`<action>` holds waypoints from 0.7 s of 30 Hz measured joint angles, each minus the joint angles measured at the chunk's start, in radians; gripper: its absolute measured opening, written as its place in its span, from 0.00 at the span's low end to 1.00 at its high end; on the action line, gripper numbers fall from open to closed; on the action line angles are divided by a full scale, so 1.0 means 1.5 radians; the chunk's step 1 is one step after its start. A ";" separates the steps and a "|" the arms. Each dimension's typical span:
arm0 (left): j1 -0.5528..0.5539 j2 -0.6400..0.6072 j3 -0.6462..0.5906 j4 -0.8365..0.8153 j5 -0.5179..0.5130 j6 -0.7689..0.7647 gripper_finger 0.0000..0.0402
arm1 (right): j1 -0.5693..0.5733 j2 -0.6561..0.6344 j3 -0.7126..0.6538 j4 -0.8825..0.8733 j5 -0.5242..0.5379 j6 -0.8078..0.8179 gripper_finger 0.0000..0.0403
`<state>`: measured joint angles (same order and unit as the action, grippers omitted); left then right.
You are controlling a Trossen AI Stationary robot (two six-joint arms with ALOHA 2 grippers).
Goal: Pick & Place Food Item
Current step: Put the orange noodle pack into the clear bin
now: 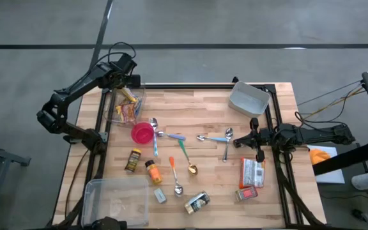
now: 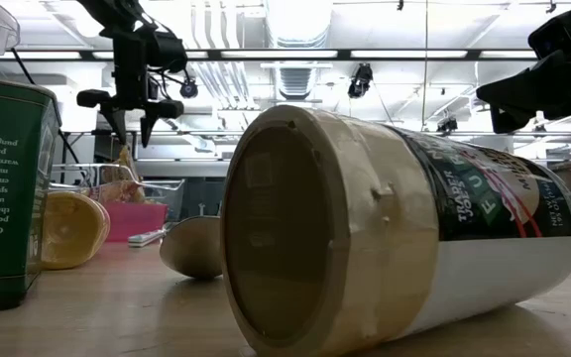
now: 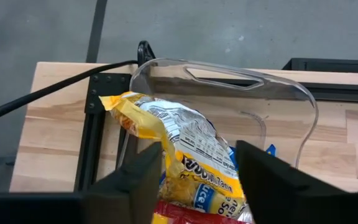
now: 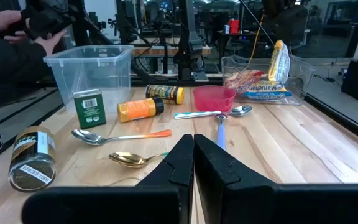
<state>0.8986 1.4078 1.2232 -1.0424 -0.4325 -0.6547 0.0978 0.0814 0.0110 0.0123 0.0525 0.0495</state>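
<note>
The wooden table (image 1: 197, 128) carries a scatter of containers, jars and spoons, with a clear lidless bin (image 1: 115, 201) at its near left corner and a grey-white tub (image 1: 248, 98) at the far right. At the far left corner sits a clear plastic container (image 1: 125, 105) already holding snack packets. The left gripper (image 1: 130, 80) hangs just above that container, its fingers parted to a middling gap with nothing between them; directly beneath, in the left wrist view, a yellow ramen packet (image 3: 185, 146) stands propped against the container's wall, on top of a red packet. This reads as the release step: the food item appears to have just landed in the container. The right gripper (image 1: 255, 124) waits at the table's right edge, fingers pressed together and empty. Near it lies a red-and-white food packet (image 1: 252, 172), and farther left a pink bowl (image 1: 142, 133), a yellow spice jar (image 1: 153, 172) and several spoons. The next move likely calls for lifting the left gripper straight up clear of the container's rim, then choosing another food item.
</note>
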 joint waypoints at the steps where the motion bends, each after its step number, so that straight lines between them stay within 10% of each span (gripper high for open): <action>1: 0.000 0.000 0.000 0.000 0.000 0.000 0.57 | 0.000 0.000 0.000 0.000 0.000 0.000 0.02; 9: 0.000 0.000 0.000 0.000 0.006 0.000 0.75 | 0.000 0.000 0.000 0.000 0.000 0.000 0.02; 21: 0.000 -0.009 0.001 0.002 0.045 0.000 0.78 | 0.000 0.000 0.000 0.000 0.000 0.000 0.02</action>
<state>0.8986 1.3947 1.2247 -1.0395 -0.3649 -0.6548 0.0975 0.0814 0.0109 0.0124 0.0525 0.0497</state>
